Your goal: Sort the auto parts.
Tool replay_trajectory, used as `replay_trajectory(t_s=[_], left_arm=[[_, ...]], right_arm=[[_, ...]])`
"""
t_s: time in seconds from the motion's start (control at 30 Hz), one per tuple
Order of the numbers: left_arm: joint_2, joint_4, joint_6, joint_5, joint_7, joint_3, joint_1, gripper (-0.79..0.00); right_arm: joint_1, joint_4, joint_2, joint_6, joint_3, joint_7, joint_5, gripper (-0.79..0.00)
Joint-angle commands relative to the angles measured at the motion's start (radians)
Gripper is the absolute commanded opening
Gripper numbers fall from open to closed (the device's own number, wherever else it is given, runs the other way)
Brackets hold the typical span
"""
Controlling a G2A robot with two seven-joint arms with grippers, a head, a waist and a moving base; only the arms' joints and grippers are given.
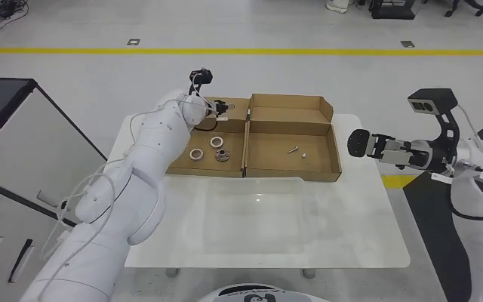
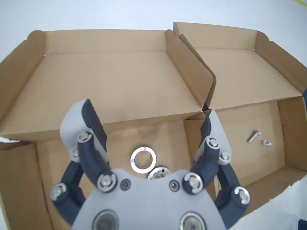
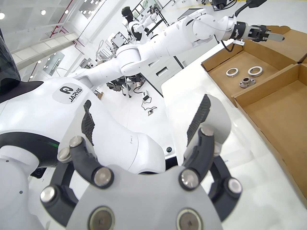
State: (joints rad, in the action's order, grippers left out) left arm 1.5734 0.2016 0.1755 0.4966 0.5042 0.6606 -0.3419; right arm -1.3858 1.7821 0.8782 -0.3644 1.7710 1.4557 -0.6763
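Note:
Two open cardboard boxes stand side by side at the table's far side. The left box (image 1: 235, 141) holds two metal rings (image 1: 216, 141) (image 1: 196, 154) and a flanged hub (image 1: 223, 155). In the right box (image 1: 269, 156) lie a bolt (image 1: 293, 149) and a small wing nut (image 1: 303, 155). My left gripper (image 2: 150, 120) hangs open and empty above the far end of the left box, with one ring (image 2: 143, 159) and the hub (image 2: 159, 172) below it. My right gripper (image 3: 146, 116) is open and empty, off the table's right edge (image 1: 355, 143).
The white table (image 1: 264, 219) has free surface in front of the boxes. Both boxes have raised flaps at the back (image 1: 290, 102). A light grey cabinet (image 1: 23, 128) stands to the left of the table.

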Motion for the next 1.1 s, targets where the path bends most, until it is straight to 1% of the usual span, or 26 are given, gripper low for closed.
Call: replay_trajectory(t_s=[0.0, 0.07, 0.13, 0.17, 0.2, 0.23, 0.3, 0.37, 0.4, 0.43, 0.47, 0.57, 0.6, 0.63, 0.7, 0.77, 0.83, 0.97, 1.07], left_arm=[[-0.023, 0.024, 0.074, -0.016, -0.008, 0.02, -0.013, 0.0], [-0.042, 0.049, 0.121, -0.02, -0.013, 0.033, -0.025, 0.0], [-0.072, 0.103, 0.184, -0.024, -0.017, 0.054, -0.051, 0.0], [-0.082, 0.123, 0.199, -0.025, -0.016, 0.062, -0.06, 0.0], [-0.097, 0.159, 0.221, -0.028, -0.012, 0.074, -0.077, 0.0], [-0.121, 0.213, 0.239, -0.027, -0.002, 0.094, -0.102, 0.0], [-0.153, 0.299, 0.241, -0.023, 0.02, 0.124, -0.141, 0.0], [-0.196, 0.436, 0.214, -0.011, 0.065, 0.171, -0.206, 0.0], [-0.219, 0.523, 0.201, -0.005, 0.094, 0.2, -0.248, 0.0], [-0.251, 0.651, 0.172, 0.012, 0.131, 0.248, -0.315, 0.0], [-0.267, 0.721, 0.154, 0.016, 0.153, 0.276, -0.353, 0.0], [-0.333, 1.043, 0.096, 0.023, 0.253, 0.425, -0.542, 0.0], [-0.356, 1.163, 0.086, 0.02, 0.295, 0.49, -0.622, 0.0], [-0.369, 1.238, 0.085, 0.012, 0.319, 0.535, -0.675, 0.0], [-0.389, 1.347, 0.097, -0.006, 0.356, 0.611, -0.76, 0.0], [-0.402, 1.416, 0.115, -0.032, 0.376, 0.668, -0.821, 0.0], [-0.412, 1.46, 0.135, -0.057, 0.388, 0.714, -0.865, 0.0], [-0.427, 1.514, 0.174, -0.121, 0.398, 0.796, -0.931, 0.0], [-0.436, 1.54, 0.199, -0.159, 0.401, 0.847, -0.968, 0.0]], right_arm=[[0.0, 0.0, 0.0, 0.0, 0.0, 0.0, 0.0, 0.0], [0.0, 0.0, 0.0, 0.0, 0.0, 0.0, 0.0, 0.0], [0.0, 0.0, 0.0, 0.0, 0.0, 0.0, 0.0, 0.0], [0.0, 0.0, 0.0, 0.0, 0.0, 0.0, 0.0, 0.0], [0.0, 0.0, 0.0, 0.0, 0.0, 0.0, 0.0, 0.0], [0.0, 0.0, 0.0, 0.0, 0.0, 0.0, 0.0, 0.0], [0.0, 0.0, 0.0, 0.0, 0.0, 0.0, 0.0, 0.0], [0.0, 0.0, 0.0, 0.0, 0.0, 0.0, 0.0, 0.0], [0.0, 0.0, 0.0, 0.0, 0.0, 0.0, 0.0, 0.0], [0.0, 0.0, 0.0, 0.0, 0.0, 0.0, 0.0, 0.0], [0.0, 0.0, 0.0, 0.0, 0.0, 0.0, 0.0, 0.0], [0.0, 0.0, 0.0, 0.0, 0.0, 0.0, 0.0, 0.0], [0.0, 0.0, 0.0, 0.0, 0.0, 0.0, 0.0, 0.0], [0.0, 0.0, 0.0, 0.0, 0.0, 0.0, 0.0, 0.0], [0.0, 0.0, 0.0, 0.0, 0.0, 0.0, 0.0, 0.0], [0.0, 0.0, 0.0, 0.0, 0.0, 0.0, 0.0, 0.0], [0.0, 0.0, 0.0, 0.0, 0.0, 0.0, 0.0, 0.0], [0.0, 0.0, 0.0, 0.0, 0.0, 0.0, 0.0, 0.0], [0.0, 0.0, 0.0, 0.0, 0.0, 0.0, 0.0, 0.0]])
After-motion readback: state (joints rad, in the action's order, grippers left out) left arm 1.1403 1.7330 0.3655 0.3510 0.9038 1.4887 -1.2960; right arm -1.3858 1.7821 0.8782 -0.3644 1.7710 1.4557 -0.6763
